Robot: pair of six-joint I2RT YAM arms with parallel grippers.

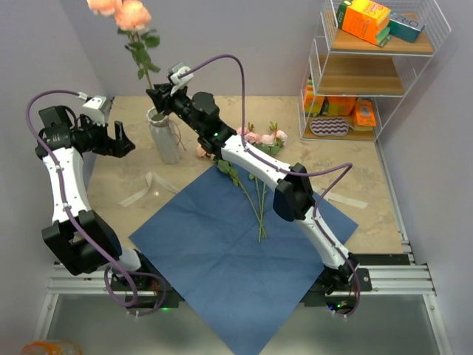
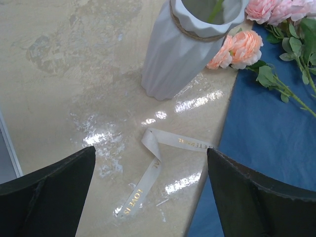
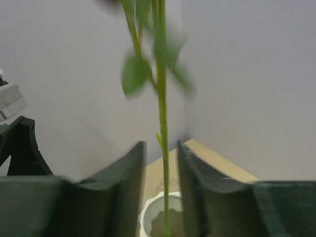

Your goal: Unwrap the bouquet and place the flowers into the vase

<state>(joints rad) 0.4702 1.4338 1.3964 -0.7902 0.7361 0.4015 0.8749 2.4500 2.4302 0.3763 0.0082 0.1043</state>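
Note:
The vase [image 1: 164,137] stands at the back left of the table, ribbed and pale with twine round its neck [image 2: 177,54]. One pink rose [image 1: 133,15] stands in it on a long stem [image 3: 162,123]. My right gripper [image 1: 159,96] is just above the vase's white rim [image 3: 153,212], open, its jaws either side of the stem with a gap on both sides [image 3: 162,153]. Left of the vase my left gripper [image 1: 122,140] is wide open and empty [image 2: 150,150]. Other flowers [image 1: 259,140] lie on the unfolded blue paper [image 1: 222,251], their pink heads [image 2: 237,47] close to the vase's foot.
A beige ribbon [image 1: 144,188] lies loose on the table in front of the vase, under my left gripper [image 2: 148,168]. Another strip [image 1: 344,198] lies at the paper's right corner. A white wire shelf [image 1: 369,66] with boxes stands at the back right. Walls close in on the left and back.

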